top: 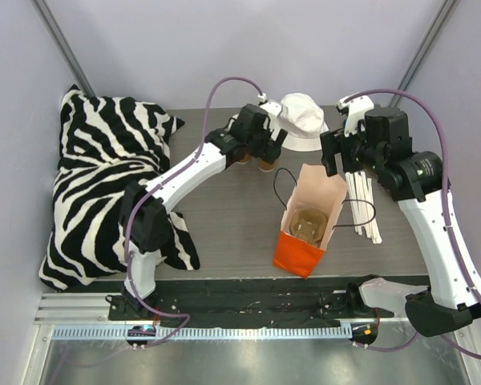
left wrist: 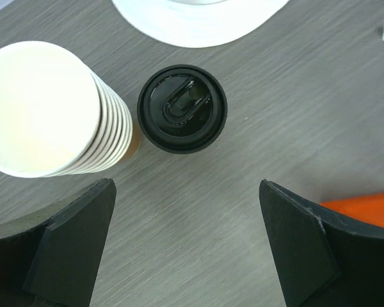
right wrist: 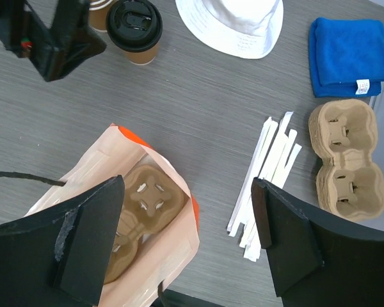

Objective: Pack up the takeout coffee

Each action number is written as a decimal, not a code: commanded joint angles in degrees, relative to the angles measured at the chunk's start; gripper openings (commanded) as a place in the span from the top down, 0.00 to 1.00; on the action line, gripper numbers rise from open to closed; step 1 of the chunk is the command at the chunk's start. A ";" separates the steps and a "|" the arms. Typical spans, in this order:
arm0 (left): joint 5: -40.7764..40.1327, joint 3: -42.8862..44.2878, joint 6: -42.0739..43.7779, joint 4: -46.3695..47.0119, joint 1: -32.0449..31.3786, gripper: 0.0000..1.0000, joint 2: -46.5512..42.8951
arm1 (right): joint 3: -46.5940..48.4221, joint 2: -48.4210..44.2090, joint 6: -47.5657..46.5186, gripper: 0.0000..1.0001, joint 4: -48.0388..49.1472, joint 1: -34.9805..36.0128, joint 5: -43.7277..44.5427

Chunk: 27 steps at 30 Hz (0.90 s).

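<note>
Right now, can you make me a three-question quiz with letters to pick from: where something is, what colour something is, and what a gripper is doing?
1. Where is the coffee cup with the black lid?
A) on the table beside the stack of paper cups
B) on top of that stack
C) lifted in a gripper

2. What colour is the folded cloth?
A) red
B) green
C) blue

3. How is the left gripper over the cup?
A) shut on the cup
B) open, holding nothing
C) shut and empty

Answers:
1 A, it stands next to the stack.
2 C, it looks plainly blue.
3 B, its fingers stand wide apart, touching nothing.
</note>
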 commanded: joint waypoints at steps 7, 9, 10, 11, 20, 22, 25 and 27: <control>-15.20 10.64 -6.43 -1.20 -3.85 0.00 8.27 | 3.36 1.55 1.51 0.12 0.64 0.02 3.30; -17.30 11.08 -7.13 -0.50 -3.85 0.01 9.15 | 3.36 1.64 1.69 0.12 0.82 -0.06 3.39; -18.36 11.43 -7.13 -0.41 -3.85 0.00 9.68 | 3.36 1.64 1.78 0.12 0.82 0.02 3.39; -19.33 12.04 -7.74 -0.32 -3.85 0.00 10.64 | 3.36 1.56 1.95 0.12 0.99 -0.06 3.31; -22.32 14.95 -10.12 1.79 -3.85 0.01 14.51 | 3.63 1.91 2.04 0.11 1.08 -0.06 2.87; -21.71 15.03 -10.73 2.05 -3.77 0.01 14.95 | 3.45 1.82 2.13 0.12 0.99 -0.06 2.78; -21.53 14.95 -11.70 2.41 -3.77 0.01 15.57 | 3.36 1.82 2.13 0.11 0.99 -0.06 2.78; -21.62 15.03 -12.49 2.49 -3.59 0.02 15.92 | 3.45 1.82 2.22 0.11 1.08 -0.06 2.60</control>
